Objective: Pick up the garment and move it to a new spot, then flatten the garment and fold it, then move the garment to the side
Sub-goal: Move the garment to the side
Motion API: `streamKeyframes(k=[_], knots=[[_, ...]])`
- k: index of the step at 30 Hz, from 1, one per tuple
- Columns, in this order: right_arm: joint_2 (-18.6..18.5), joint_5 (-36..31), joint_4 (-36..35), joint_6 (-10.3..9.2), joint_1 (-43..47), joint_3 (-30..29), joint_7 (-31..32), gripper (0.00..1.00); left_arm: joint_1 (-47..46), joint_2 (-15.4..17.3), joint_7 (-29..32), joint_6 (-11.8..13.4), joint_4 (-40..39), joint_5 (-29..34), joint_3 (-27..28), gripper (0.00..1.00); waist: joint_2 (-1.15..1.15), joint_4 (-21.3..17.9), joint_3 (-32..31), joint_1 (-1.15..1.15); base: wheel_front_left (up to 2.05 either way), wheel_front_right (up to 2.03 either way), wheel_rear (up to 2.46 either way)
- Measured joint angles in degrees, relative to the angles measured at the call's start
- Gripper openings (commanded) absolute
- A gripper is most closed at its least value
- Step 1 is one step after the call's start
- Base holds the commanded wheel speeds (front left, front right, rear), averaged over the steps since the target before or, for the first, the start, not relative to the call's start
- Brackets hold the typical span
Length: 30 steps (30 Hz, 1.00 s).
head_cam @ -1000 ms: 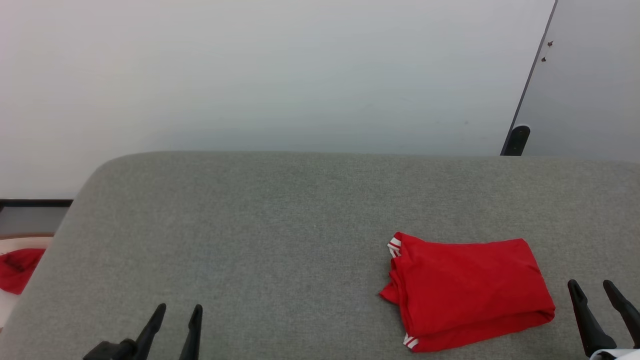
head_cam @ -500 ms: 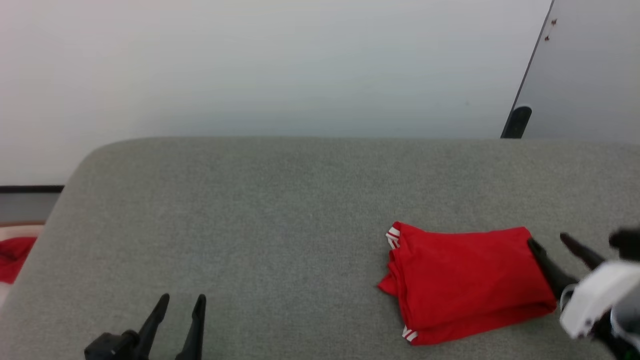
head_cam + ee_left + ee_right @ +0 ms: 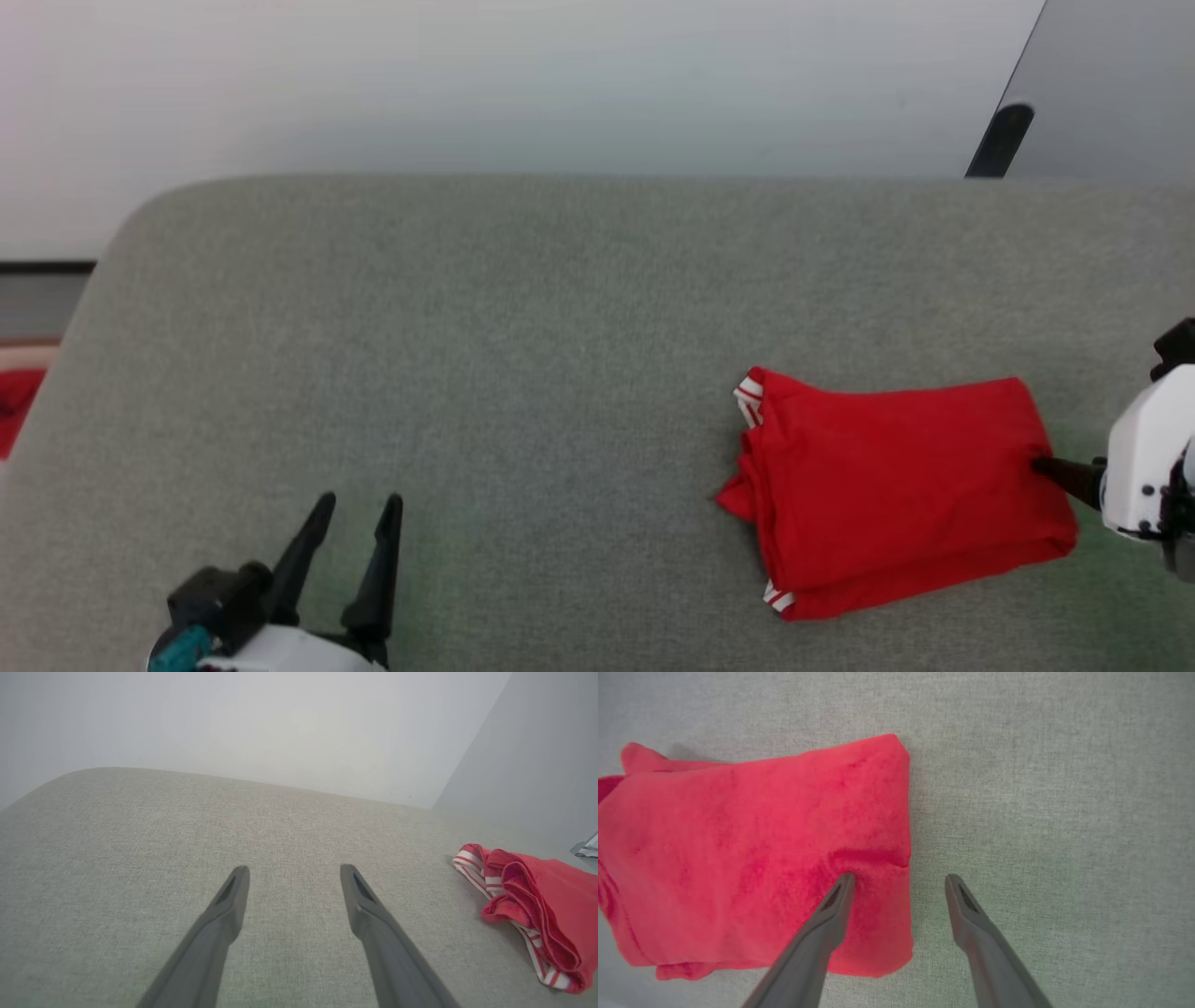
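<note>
Right wrist view: right gripper [image 3: 899,882] jaws wide open, straddling the folded shirt [image 3: 761,849] edge, gripping nothing. Shirt's on the table [image 3: 1064,812], right side. Looks soft, light, floppy, so I'd pinch every layer there. Left gripper [image 3: 294,872] open, empty.

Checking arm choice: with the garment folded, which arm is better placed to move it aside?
Right. The right gripper is open astride the edge of the garment, one finger on the fabric; the left gripper is open, apart from it.
</note>
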Motion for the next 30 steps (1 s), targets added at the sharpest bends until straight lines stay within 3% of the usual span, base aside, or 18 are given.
streamKeyframes(k=[7,11,12,13,14,23,30], knots=[[4.23,-2.74,5.14,0.00,-2.45,-1.34,0.09,1.00,-3.89,-0.16,-0.18,-0.66,0.91,-0.13,-0.36,1.00,0.00,0.94,4.43,0.00,0.00,0.00,0.00],[4.41,-3.38,6.15,0.00,-3.47,-1.69,0.66,1.00,-4.94,-0.41,-0.19,-0.98,1.29,-0.18,-0.22,1.00,0.00,1.71,6.17,0.00,0.00,0.00,0.00],[4.36,-3.63,6.14,0.00,-3.53,-1.74,0.63,0.93,-4.97,-0.44,-0.20,-0.99,1.32,-0.18,0.00,1.00,0.00,1.87,6.49,0.00,0.00,0.00,0.00],[4.28,-3.75,6.06,0.00,-3.58,-1.75,0.46,0.42,-4.97,-0.55,-0.26,-1.02,1.36,-0.18,0.18,1.00,0.00,2.01,6.77,0.00,0.00,0.00,0.00],[4.20,-3.80,5.91,0.00,-3.58,-1.72,0.22,0.00,-4.97,-0.69,-0.26,-1.03,1.42,-0.18,0.31,1.00,0.00,2.11,7.02,0.00,0.00,0.00,0.00],[4.76,-1.43,4.52,0.03,-2.20,-3.44,-6.82,0.00,-5.22,-1.60,-0.35,-1.23,1.35,0.23,0.60,1.00,0.00,0.61,7.04,0.00,0.00,0.00,0.00],[0.14,-0.19,3.03,0.01,-2.05,-6.34,-9.36,0.00,-7.00,-0.96,-0.35,-1.29,-0.47,0.04,-0.54,1.00,0.00,-2.30,7.15,0.00,0.00,0.00,0.00]])
